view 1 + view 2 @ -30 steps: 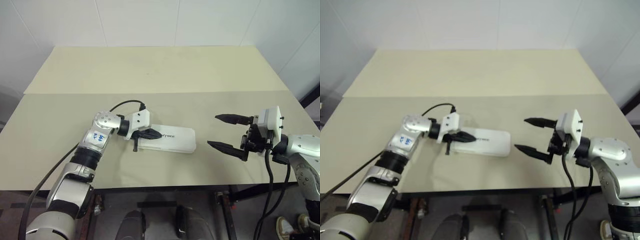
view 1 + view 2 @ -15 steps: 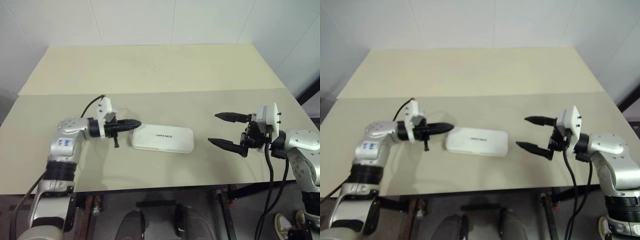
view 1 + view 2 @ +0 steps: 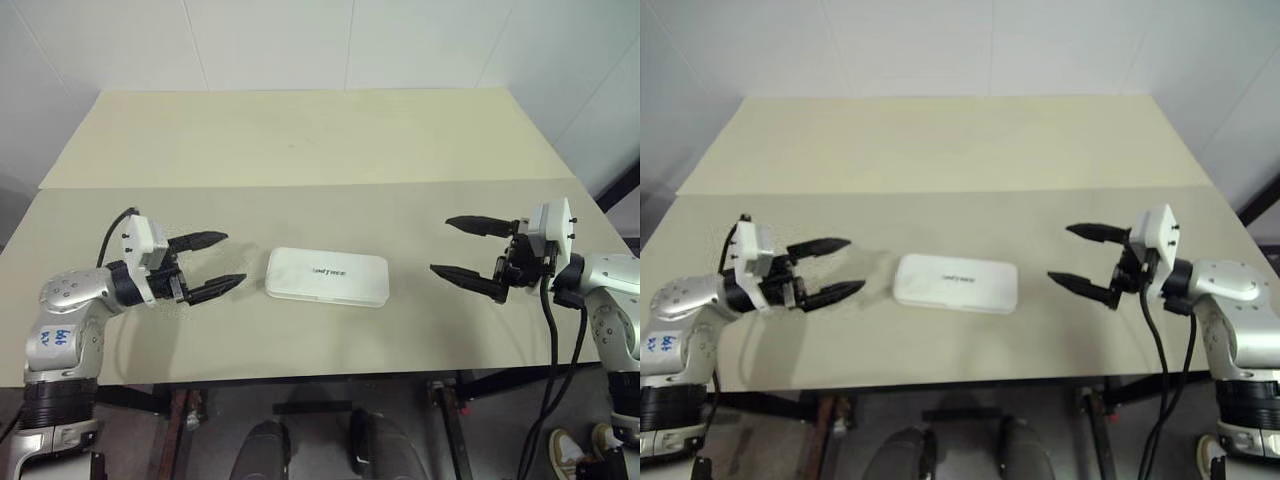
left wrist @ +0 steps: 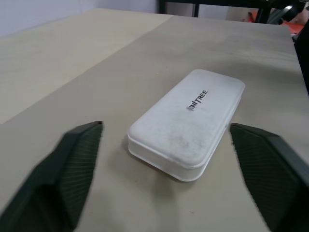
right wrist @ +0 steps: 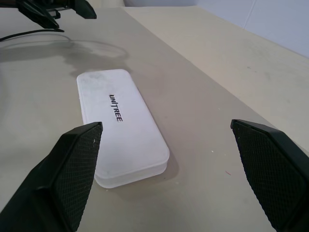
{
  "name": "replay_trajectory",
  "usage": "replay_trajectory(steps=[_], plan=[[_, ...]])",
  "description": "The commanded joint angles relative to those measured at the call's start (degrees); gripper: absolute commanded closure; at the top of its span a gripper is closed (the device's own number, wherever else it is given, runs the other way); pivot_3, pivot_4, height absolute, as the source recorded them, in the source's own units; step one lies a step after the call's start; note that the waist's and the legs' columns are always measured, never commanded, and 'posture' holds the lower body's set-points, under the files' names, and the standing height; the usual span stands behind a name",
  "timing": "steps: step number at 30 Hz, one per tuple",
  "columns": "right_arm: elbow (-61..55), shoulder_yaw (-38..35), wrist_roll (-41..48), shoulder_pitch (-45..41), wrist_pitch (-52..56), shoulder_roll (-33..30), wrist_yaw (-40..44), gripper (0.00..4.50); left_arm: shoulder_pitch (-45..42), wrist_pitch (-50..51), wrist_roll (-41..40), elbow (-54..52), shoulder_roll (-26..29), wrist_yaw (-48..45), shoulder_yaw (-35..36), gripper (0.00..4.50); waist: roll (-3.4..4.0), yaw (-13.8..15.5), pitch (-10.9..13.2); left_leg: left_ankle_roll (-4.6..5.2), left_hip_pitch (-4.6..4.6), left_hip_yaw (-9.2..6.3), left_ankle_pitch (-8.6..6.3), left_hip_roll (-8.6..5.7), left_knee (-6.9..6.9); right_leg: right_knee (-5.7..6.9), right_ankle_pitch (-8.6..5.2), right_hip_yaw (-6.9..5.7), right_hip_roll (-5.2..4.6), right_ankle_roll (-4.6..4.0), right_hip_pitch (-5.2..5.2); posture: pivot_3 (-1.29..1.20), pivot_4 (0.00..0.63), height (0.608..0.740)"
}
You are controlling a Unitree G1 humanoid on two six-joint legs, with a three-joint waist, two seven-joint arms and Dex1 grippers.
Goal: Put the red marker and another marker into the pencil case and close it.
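Both our left gripper (image 3: 214, 264) and right gripper (image 3: 462, 250) hang wide open, clear of the shut white hard-plastic rectangular pencil case (image 3: 327, 276), so we judge it best left alone.

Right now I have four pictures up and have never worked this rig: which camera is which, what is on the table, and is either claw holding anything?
The two wide pictures come from the robot's head, looking down over its arms. The two close ones come from cameras on its wrists; the black wedges at their bottom edges are that arm's own fingers.

On the beige table lies one thing: the pencil case, white, flat and with its lid shut, between the arms.

The left gripper is open and holds nothing; it hangs beside the case's end without touching it. The right gripper is also open and empty, farther off on the other side. I can see no markers on the table.
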Motion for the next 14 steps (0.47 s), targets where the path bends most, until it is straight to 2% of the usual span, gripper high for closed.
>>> replay_trajectory(steps=[1,8,14], plan=[[0.98,-0.53,-0.70,-1.34,-2.47,-0.10,1.08,0.00,0.58,-0.77,-1.27,-3.45,0.52,1.71,1.24,0.02,0.00,-0.03,0.00,0.00,0.00,0.00,0.00,0.00,-0.01,0.00,0.00,0.00,0.01,0.00,0.00,0.00,0.150,0.740],[3.84,-1.70,-1.37,-0.94,-4.16,-1.98,3.58,0.00,-2.28,-3.24,-0.42,-2.25,0.20,3.47,-1.10,0.02,0.00,0.05,0.00,-0.02,0.01,0.04,-0.01,0.00,0.00,-0.01,0.00,0.01,0.02,0.00,0.00,0.00,0.150,0.740],[5.09,-1.75,-2.23,0.40,-5.54,-1.54,3.88,0.00,0.17,-2.85,0.91,-3.76,2.25,4.31,-1.26,0.02,0.01,0.01,0.00,-0.05,0.02,0.06,-0.04,0.02,-0.03,-0.01,-0.01,0.02,0.06,-0.01,-0.01,0.00,0.150,0.740]])
